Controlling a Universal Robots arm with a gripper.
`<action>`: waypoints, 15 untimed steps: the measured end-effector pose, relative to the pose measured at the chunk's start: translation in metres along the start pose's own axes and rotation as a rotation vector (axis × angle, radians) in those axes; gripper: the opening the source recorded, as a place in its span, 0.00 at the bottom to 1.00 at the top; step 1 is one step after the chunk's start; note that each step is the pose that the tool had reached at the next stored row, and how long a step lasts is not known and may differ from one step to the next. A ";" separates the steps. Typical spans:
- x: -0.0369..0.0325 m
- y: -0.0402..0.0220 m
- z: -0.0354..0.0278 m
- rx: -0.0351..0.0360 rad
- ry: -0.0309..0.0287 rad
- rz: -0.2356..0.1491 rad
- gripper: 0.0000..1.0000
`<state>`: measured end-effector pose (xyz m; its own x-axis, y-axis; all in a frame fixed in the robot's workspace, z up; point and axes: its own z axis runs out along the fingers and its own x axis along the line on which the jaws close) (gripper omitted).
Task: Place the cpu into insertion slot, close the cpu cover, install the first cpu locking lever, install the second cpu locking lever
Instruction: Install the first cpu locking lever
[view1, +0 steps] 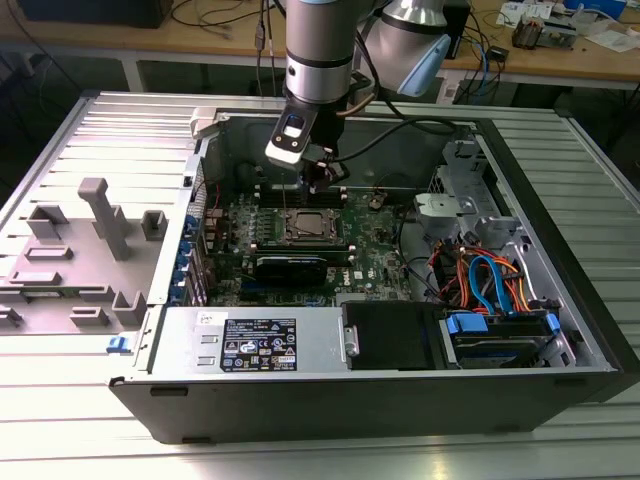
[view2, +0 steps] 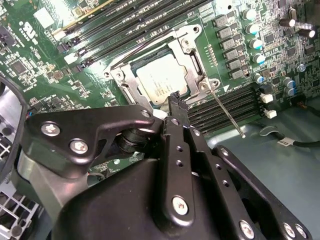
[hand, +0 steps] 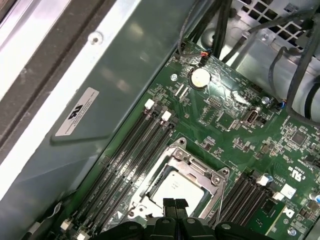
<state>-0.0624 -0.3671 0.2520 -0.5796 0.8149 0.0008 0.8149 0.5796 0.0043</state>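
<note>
Open computer case (view1: 400, 405) on a ribbed table (view1: 320, 455), with the arm reaching in from above. The case holds a green circuit board (view1: 385, 265), a labelled power box (view1: 255, 345) and a drive bay with blue and orange cables (view1: 490, 275). On the board, the socket (view2: 116, 75) holds the chip (view2: 162, 82), which lies flat in it. The metal cover frame (view2: 192, 55) is folded down around the chip's edges. One thin locking rod (view2: 227, 112) angles away from the socket corner and looks unlatched. A second rod (view2: 137, 50) runs along the frame's near edge; its latching cannot be judged.

The pincer (hand: 174, 202) hovers just above the far edge of the socket, fingers drawn together and carrying nothing.

Probable hazards: a descent slightly off line would put the fingertips on the chip's top or the frame instead of a rod. A rod slipping from the fingertips could spring back, or be dragged across the memory slots (view2: 125, 15) beside it.
</note>
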 end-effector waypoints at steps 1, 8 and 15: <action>0.0000 0.0000 0.0000 0.0001 0.0000 -0.006 0.11; 0.0000 0.0000 0.0000 0.0000 0.0001 -0.023 0.11; 0.0000 0.0000 0.0000 0.0001 0.0001 -0.023 0.11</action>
<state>-0.0624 -0.3671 0.2520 -0.5982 0.8014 0.0008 0.8014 0.5982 0.0042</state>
